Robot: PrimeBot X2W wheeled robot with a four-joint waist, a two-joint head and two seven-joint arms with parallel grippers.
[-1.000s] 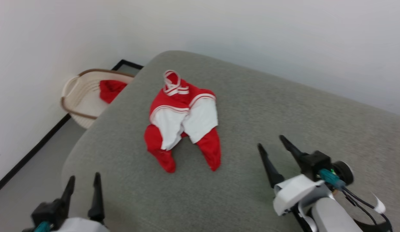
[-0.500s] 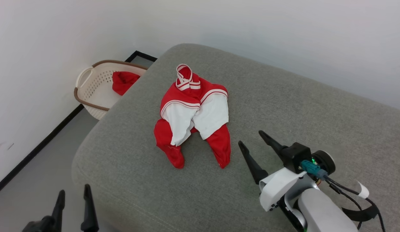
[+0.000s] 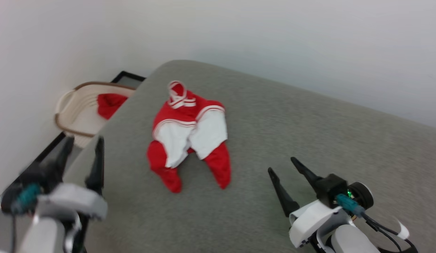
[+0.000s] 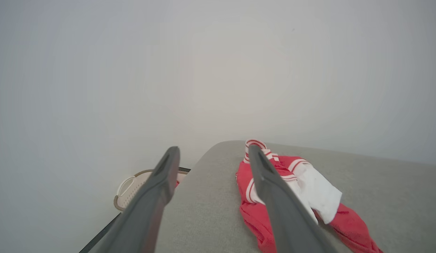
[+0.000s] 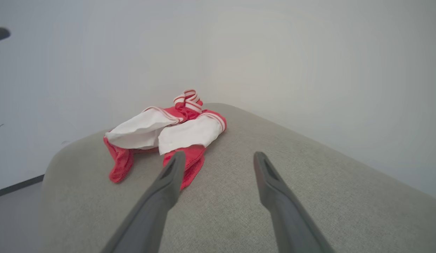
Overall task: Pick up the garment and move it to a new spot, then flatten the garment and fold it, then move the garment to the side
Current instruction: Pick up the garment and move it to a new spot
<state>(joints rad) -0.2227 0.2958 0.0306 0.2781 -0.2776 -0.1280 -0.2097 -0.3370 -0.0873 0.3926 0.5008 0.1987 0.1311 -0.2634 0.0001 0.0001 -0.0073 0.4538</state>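
Garment (image 3: 188, 137): soft matt jersey cloth, red and white, creased, with ribbed striped trim; cushion (image 3: 309, 140) beneath: grey woven upholstery, matt, slightly coarse in weave. Basket (image 3: 74, 109): cream plastic, smooth, with a brown rim, a matt red cloth (image 3: 109, 103) inside; wall (image 3: 239, 35): plain white, matt, smooth. Left gripper (image 3: 84, 140) and right gripper (image 3: 282, 165): dark matt plastic-looking fingers, smooth; right forearm shell (image 3: 309, 214): white, smooth, faintly glossy, with thin black smooth-sheathed cables (image 3: 383, 225).
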